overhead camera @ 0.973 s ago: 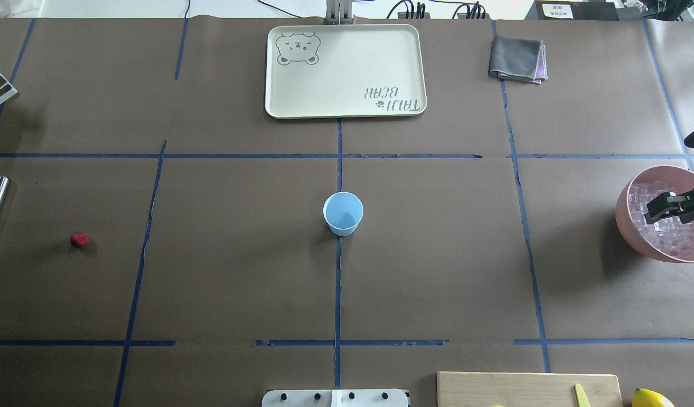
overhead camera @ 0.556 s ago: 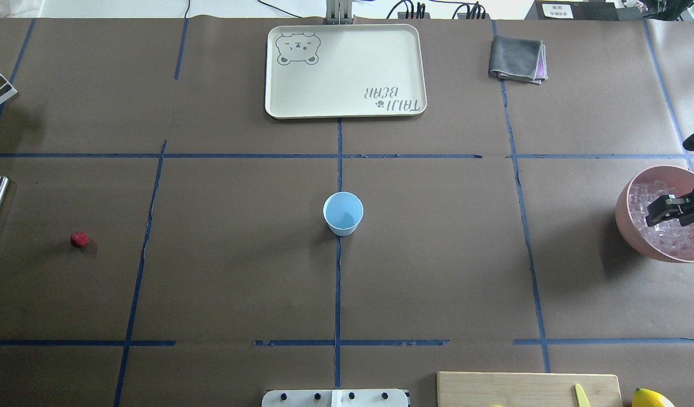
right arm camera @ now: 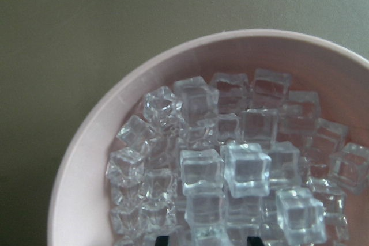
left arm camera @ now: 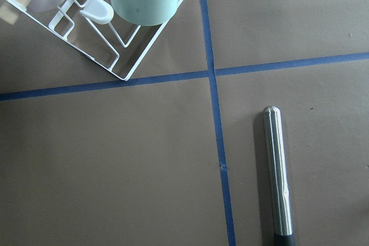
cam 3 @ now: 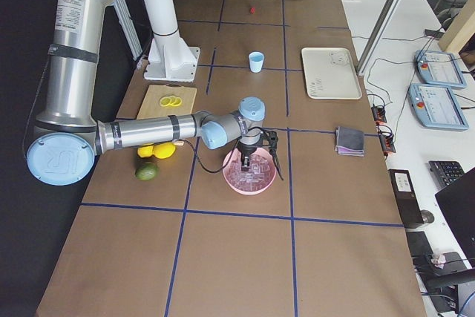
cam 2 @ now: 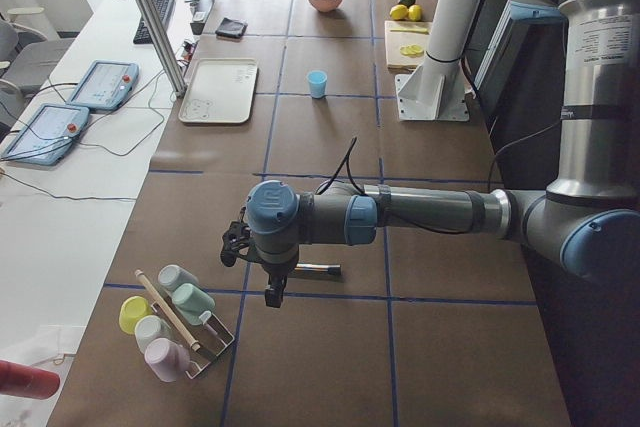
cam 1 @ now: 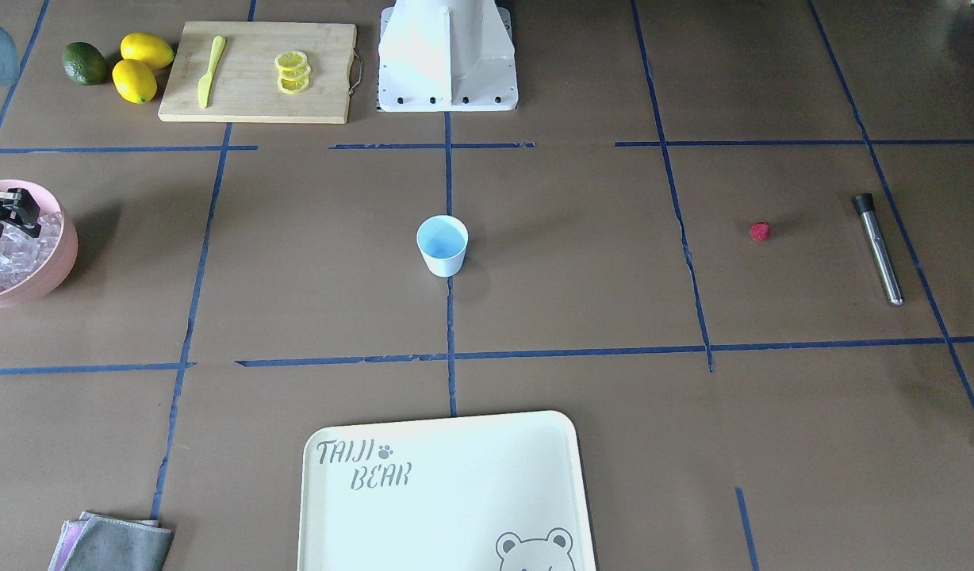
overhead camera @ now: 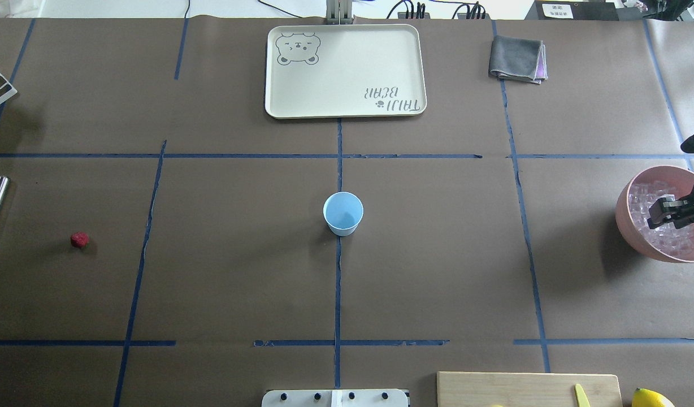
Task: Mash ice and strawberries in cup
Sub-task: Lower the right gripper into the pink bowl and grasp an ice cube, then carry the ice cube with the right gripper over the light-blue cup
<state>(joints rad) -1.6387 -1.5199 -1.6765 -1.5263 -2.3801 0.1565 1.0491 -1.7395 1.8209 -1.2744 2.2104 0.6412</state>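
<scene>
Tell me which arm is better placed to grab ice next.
Right. The right gripper hangs open over the ice in the pink bowl; the left gripper is far away, by the metal muddler.

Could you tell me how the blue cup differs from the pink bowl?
The cup is pale blue; the bowl is pink. The cup is small, the bowl much wider. The cup looks empty; the bowl holds ice. The cup stands alone in the centre; the bowl sits off to one side, under the right gripper. Both stand upright.
</scene>
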